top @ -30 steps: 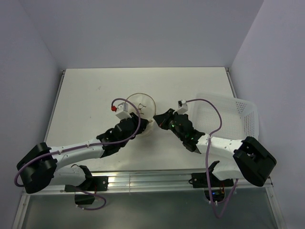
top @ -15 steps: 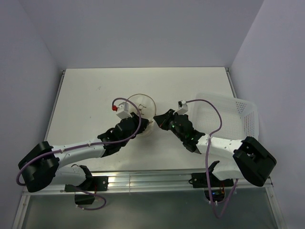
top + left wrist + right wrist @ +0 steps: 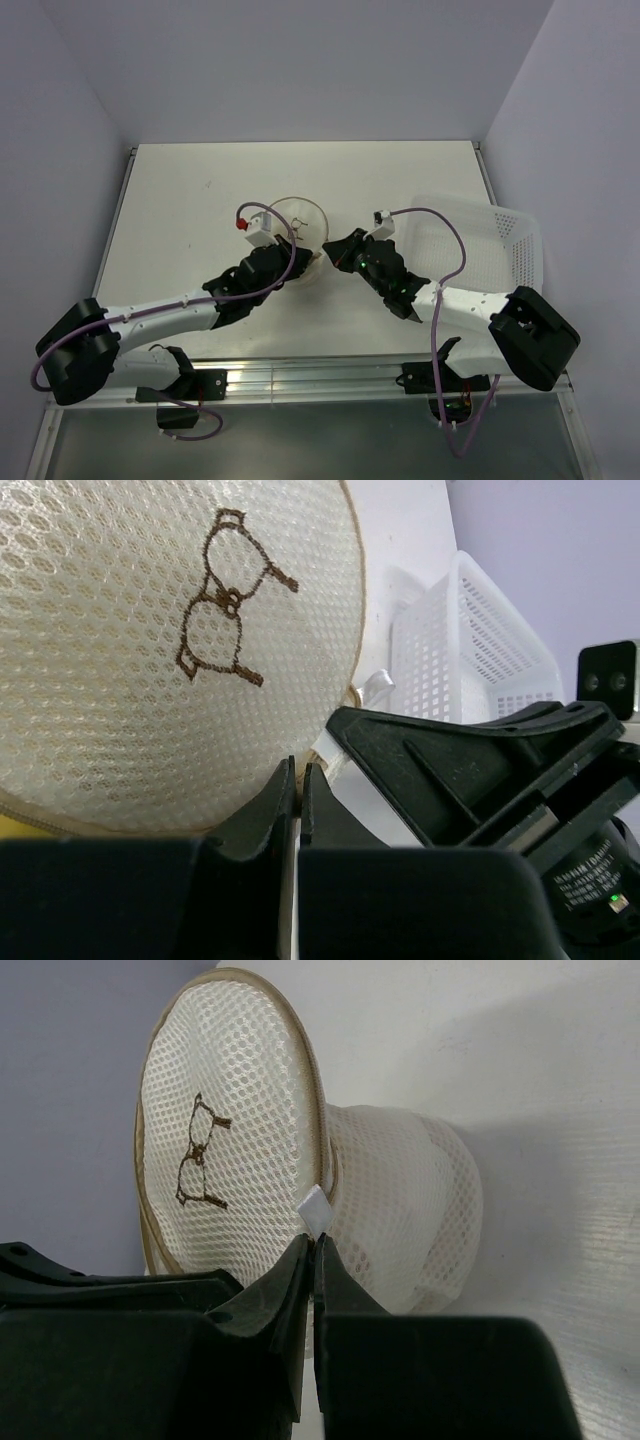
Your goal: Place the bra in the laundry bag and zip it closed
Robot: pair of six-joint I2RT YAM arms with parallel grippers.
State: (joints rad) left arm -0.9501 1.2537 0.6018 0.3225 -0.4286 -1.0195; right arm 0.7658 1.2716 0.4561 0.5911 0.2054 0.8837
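The laundry bag (image 3: 298,225) is a round cream mesh pouch with brown embroidered glasses (image 3: 225,600) and a tan zip rim, lying mid-table. My left gripper (image 3: 293,262) comes in from the near left and is shut, its tips (image 3: 297,770) pinching the tan rim at the bag's lower edge. My right gripper (image 3: 336,256) is shut on the bag's small white tag (image 3: 315,1207) at the bag's right side (image 3: 400,1200). The bra does not show plainly; only a yellow sliver (image 3: 10,828) peeks under the rim.
A white plastic mesh basket (image 3: 470,240) stands at the right of the table, close behind the right arm. The two grippers sit a few centimetres apart at the bag's near edge, and the right gripper's body (image 3: 450,770) fills the left wrist view's right side.
The left gripper's jaws have closed at the bag's rim. Both arms and the bag have barely moved.
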